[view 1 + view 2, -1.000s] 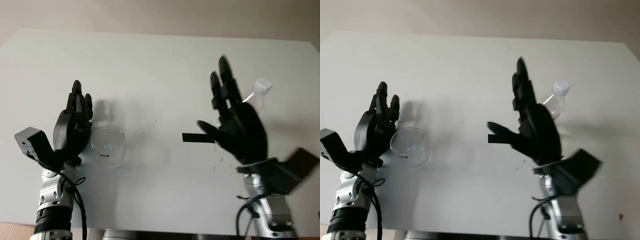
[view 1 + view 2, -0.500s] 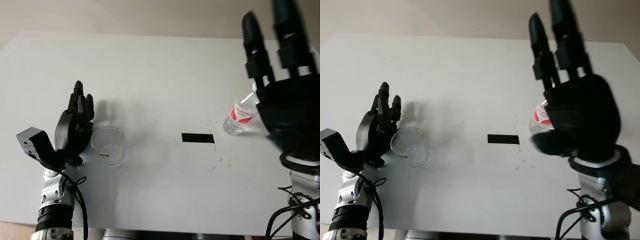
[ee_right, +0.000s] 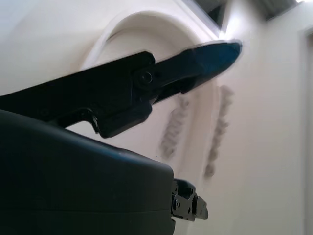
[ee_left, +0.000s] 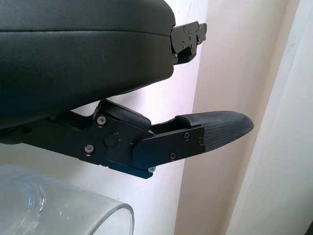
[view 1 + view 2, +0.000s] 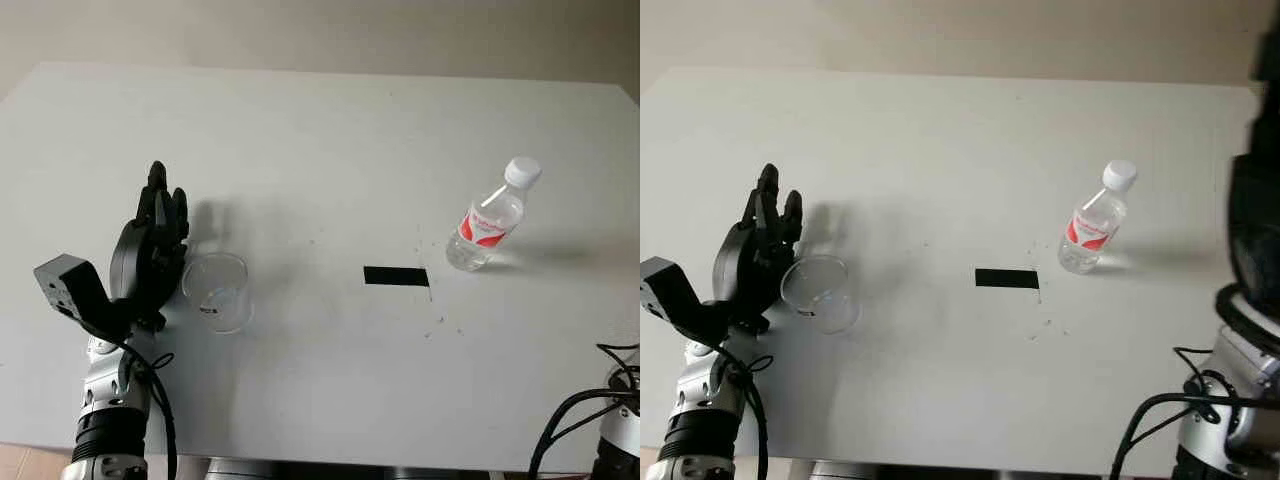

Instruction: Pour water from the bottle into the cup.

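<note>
Lifting clear, your right hand [image 5: 1255,225] has swung off beyond the water bottle [image 5: 487,222], open and holding nothing, so the grasp remains undone. Your left hand [image 5: 150,255] waits open, just beside the clear cup [image 5: 216,291] on the counter [image 5: 330,140].

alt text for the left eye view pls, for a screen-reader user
Left hand stands open beside an empty clear cup on a white table; a capped water bottle stands to the right, black tape strip between them.

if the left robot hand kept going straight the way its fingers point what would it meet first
Probably nothing: the left robot hand points toward the table's far edge, with bare tabletop ahead. The cup sits beside it, not in that line.
</note>
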Controlling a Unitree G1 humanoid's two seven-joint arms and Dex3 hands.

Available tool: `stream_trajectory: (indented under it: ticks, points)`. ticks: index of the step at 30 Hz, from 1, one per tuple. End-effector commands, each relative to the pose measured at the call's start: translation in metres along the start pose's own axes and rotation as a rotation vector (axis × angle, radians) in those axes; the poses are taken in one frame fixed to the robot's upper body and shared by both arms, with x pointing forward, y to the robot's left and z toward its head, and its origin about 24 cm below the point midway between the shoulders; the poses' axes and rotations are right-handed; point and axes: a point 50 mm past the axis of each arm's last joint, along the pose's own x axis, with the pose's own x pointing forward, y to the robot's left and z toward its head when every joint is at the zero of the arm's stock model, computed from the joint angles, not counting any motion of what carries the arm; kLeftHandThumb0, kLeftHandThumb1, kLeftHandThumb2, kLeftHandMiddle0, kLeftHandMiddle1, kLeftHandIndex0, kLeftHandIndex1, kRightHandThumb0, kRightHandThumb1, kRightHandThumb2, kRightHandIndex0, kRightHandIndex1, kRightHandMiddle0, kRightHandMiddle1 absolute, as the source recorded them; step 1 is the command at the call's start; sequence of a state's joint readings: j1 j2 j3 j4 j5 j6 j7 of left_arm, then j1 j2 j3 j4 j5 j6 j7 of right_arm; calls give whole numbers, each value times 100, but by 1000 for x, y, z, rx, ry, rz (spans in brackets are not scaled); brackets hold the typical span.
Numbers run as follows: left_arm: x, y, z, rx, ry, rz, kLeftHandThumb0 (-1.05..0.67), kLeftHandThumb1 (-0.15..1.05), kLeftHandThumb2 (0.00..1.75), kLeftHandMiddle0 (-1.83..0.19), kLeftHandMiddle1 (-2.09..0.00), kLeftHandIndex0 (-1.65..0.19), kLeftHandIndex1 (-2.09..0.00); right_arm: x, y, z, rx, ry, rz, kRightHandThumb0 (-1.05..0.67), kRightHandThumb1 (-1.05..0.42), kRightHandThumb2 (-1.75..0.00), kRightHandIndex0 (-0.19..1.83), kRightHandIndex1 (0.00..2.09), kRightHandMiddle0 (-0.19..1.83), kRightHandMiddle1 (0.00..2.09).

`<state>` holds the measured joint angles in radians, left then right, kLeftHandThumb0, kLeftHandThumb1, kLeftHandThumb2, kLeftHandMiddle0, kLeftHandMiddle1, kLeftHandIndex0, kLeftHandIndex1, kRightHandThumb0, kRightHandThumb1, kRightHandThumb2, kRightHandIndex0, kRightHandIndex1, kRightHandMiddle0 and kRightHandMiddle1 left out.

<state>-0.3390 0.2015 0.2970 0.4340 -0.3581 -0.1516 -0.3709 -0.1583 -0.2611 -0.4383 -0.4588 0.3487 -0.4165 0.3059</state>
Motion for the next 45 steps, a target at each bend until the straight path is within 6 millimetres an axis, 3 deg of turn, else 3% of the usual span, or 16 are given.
stream_trajectory:
  ticks: [1, 6, 11, 20, 30, 45]
  points:
    - [-3, 3, -6, -4, 23, 3, -83, 105, 64, 19, -1, 19, 0, -3, -2, 1, -76, 11, -2, -83, -97, -4, -19, 0, -19, 0]
    - [-3, 4, -6, 0, 23, -3, -84, 105, 64, 19, 0, 19, 0, -13, -4, -12, -289, 166, 30, -84, -88, -2, -19, 0, -19, 0]
    - [-5, 7, -6, -1, 23, -3, -84, 105, 63, 19, 0, 19, 0, -26, 2, -31, -318, 306, 36, -80, -88, -4, -19, 0, -19, 0]
    - [-8, 9, -5, 3, 30, 7, -84, 105, 64, 19, -1, 19, 0, -49, 16, -67, -175, 489, 73, -84, -87, -5, -19, 0, -19, 0]
    - [-10, 14, -4, 1, 33, 15, -84, 105, 62, 19, -1, 19, 0, -72, 47, -78, 36, 560, 35, -79, -90, -6, -19, 0, -19, 0]
    - [-12, 17, -1, 5, 28, 17, -85, 105, 60, 19, -4, 19, 0, -108, 48, -120, 42, 747, -160, -89, -91, -5, -19, 0, -19, 0]
